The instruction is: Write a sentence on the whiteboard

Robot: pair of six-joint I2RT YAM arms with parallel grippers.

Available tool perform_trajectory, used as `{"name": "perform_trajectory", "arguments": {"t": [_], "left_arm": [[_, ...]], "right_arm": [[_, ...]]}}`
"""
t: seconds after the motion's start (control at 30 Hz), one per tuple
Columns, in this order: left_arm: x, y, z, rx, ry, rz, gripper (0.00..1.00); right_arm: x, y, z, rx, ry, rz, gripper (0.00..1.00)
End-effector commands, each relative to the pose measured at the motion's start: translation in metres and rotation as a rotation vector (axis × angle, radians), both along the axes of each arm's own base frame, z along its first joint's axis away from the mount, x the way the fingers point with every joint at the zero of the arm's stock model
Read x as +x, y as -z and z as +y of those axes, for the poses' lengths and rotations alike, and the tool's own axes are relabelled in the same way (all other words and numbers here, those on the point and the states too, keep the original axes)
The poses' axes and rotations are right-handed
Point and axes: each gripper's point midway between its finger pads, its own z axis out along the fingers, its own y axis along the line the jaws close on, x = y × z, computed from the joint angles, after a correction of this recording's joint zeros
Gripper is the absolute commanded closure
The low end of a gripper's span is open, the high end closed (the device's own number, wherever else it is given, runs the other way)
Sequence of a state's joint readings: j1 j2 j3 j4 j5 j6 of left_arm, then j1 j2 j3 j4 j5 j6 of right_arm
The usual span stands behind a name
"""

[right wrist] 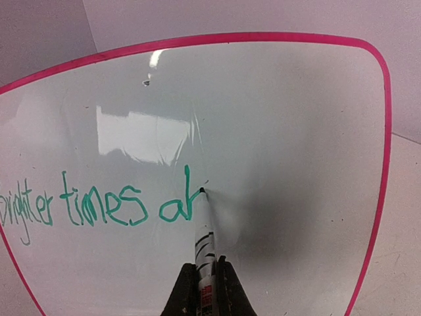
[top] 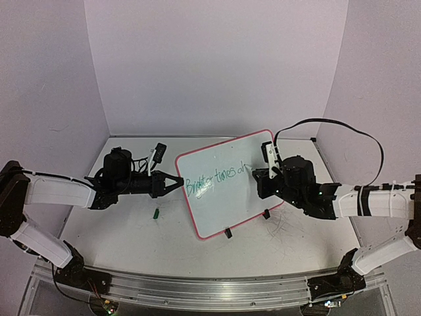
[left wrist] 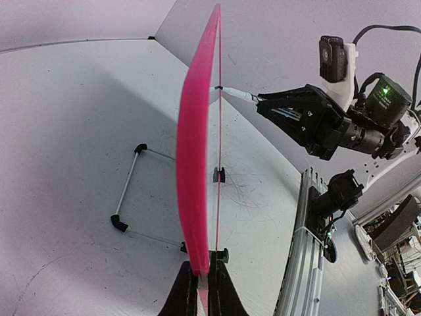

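The whiteboard point(top: 227, 197) with its red-pink frame stands tilted at the table's middle. My left gripper point(top: 179, 180) is shut on its left edge; the left wrist view shows the board edge-on point(left wrist: 195, 151) between the jaws. My right gripper point(top: 258, 176) is shut on a white marker point(right wrist: 206, 245). The marker tip touches the board face point(right wrist: 283, 125). The sentence point(right wrist: 99, 205) in green reads "Brighter times ah", the "h" partly drawn; it also shows in the top view point(top: 214, 178). The marker shows in the left wrist view point(left wrist: 237, 95), touching the board.
A small green marker cap point(top: 156, 212) lies on the table left of the board. The board's black feet point(top: 227, 232) rest near the front. A wire stand point(left wrist: 135, 191) sits behind the board. A metal rail point(top: 197, 289) runs along the near edge.
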State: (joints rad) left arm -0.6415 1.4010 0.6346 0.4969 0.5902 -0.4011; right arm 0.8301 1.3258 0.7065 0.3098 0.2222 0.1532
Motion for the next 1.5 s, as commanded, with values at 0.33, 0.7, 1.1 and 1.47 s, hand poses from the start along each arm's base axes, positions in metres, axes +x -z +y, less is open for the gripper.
{"name": "perform_trajectory", "arguments": {"t": [0.33, 0.7, 1.1, 1.47], "left_arm": [[0.006, -0.008, 0.002, 0.011, -0.022, -0.038, 1.00], [0.007, -0.006, 0.002, 0.014, -0.023, -0.034, 1.00], [0.006, -0.006, 0.003, 0.014, -0.024, -0.035, 1.00], [0.005, -0.007, 0.003, 0.012, -0.020, -0.038, 1.00]], "right_arm": [[-0.007, 0.005, -0.005, 0.008, -0.001, 0.036, 1.00], [-0.011, -0.003, -0.014, 0.024, 0.019, 0.016, 1.00], [-0.004, -0.021, -0.005, 0.077, -0.003, -0.029, 1.00], [0.001, -0.021, -0.002, 0.072, 0.003, -0.035, 1.00]]}}
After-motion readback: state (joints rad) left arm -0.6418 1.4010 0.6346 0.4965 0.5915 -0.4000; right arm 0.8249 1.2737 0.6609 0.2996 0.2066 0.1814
